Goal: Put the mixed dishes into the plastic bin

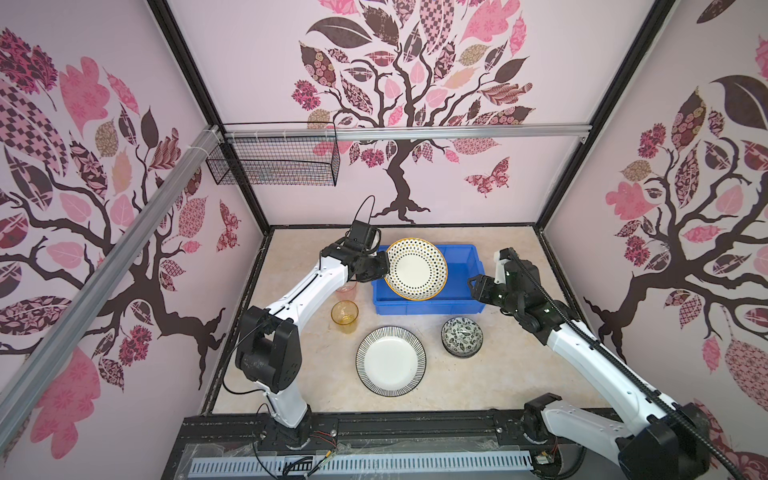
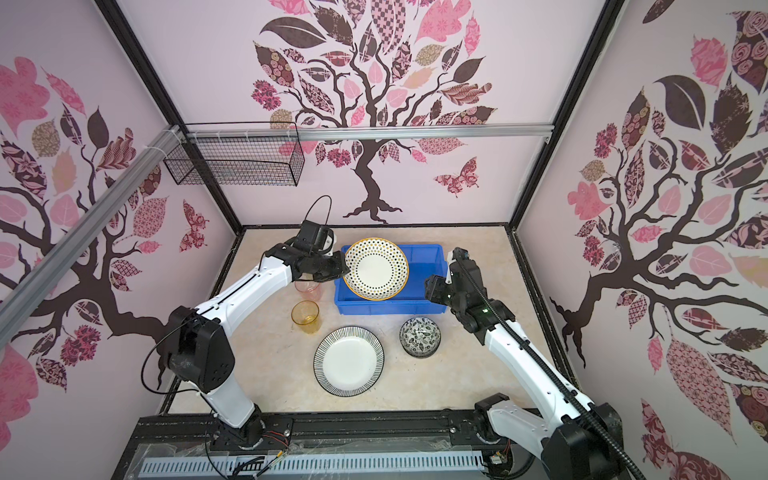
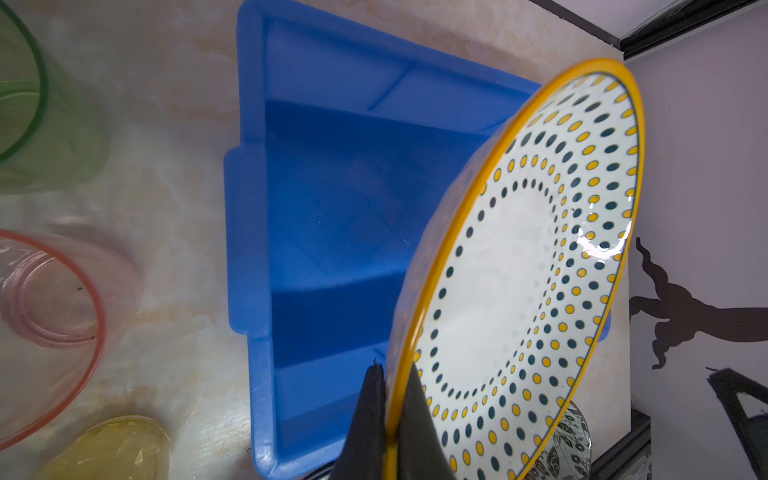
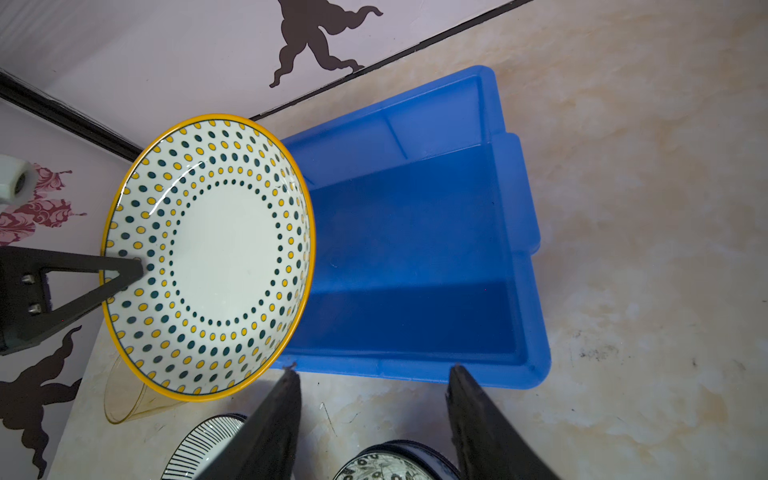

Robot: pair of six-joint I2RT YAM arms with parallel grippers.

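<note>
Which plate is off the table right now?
The dotted, yellow-rimmed plate, held tilted over the blue bin; the striped plate lies flat on the table.

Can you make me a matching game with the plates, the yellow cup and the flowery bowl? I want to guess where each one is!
Things:
1. see-through amber tumbler
2. small black-and-white floral bowl
3. round dotted plate with a yellow rim
4. round black-striped white plate

Places:
A. pinched at its rim by the left gripper, tilted above the bright blue plastic bin
B. on the table, right of the striped plate
C. flat on the table, on the bin's near side
D. standing beside the see-through pink tumbler, left of the bin

Pairs: 1-D, 2-B, 3-A, 4-C
</note>
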